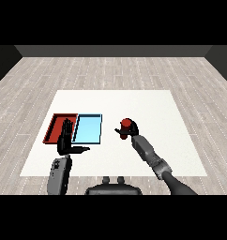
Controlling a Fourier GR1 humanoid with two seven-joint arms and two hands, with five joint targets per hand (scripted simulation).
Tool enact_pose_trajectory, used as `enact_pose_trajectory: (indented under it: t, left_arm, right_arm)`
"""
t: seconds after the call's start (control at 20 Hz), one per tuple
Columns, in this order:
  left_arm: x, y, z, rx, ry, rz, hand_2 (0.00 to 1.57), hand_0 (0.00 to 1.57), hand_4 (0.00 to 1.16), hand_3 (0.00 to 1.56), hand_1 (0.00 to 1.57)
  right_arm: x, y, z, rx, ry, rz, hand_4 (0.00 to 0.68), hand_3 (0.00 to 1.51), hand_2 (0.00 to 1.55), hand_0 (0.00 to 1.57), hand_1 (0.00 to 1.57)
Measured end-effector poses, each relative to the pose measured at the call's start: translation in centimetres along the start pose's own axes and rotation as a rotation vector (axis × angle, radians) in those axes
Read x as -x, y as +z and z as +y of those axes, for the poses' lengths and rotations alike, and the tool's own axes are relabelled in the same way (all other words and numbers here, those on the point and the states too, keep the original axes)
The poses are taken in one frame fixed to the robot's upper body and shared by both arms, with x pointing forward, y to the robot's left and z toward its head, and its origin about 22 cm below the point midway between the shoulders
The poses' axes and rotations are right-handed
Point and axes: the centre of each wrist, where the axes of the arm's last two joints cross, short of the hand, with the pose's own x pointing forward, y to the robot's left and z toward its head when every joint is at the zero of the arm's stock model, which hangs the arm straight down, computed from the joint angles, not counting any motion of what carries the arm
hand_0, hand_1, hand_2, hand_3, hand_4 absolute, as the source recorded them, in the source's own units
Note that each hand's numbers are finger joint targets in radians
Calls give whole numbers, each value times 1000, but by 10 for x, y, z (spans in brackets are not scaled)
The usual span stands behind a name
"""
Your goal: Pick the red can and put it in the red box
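Left hand (65,140) waits with straight fingers, holding nothing.
Right hand (128,131) curls round the upright red can (126,124); the red tray (54,129) lies far to its left, past the blue tray (87,129).

Table (134,101): white, matt, smooth, no grain. Floor (110,70): pale grey wood planks, matt. Red tray (53,127): flat plain colour, looks like plastic, darker rim. Blue tray (89,127): light, smooth, slight sheen. Can (126,123): red, smooth, material unclear. Hands, left (65,140) and right (129,133): black, matt. Forearms (146,149): grey, smooth, dull finish, metal or plastic.
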Motion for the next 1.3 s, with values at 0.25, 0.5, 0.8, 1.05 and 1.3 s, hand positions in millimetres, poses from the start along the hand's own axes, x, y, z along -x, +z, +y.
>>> enact_pose_trajectory:
  t: [0.25, 0.5, 0.8, 1.05, 1.3]
  left_arm:
    - [-2, 0, -6, 5, 3, 5, 0, 0, 0, 0, 0]
    - [3, 1, -12, 34, 11, 8, 0, 0, 0, 0, 0]
    - [-2, -2, -17, 65, 12, 21, 0, 0, 0, 0, 0]
    - [-4, -8, -32, 97, 20, 56, 0, 0, 0, 0, 0]
    - [-3, -6, -44, 118, 33, 80, 0, 0, 0, 0, 0]
  right_arm:
    - [-12, -8, 7, -13, 35, -24, 607, 1373, 1437, 1438, 1438]
    - [-23, -12, 11, -36, 60, -105, 619, 1372, 1432, 1418, 1418]
    - [-52, -12, 10, -49, 76, -198, 642, 1384, 1437, 1460, 1460]
    - [-77, -7, 5, -64, 59, -263, 651, 1387, 1432, 1445, 1445]
    - [-92, 18, 24, -65, 43, -296, 651, 1387, 1432, 1445, 1445]
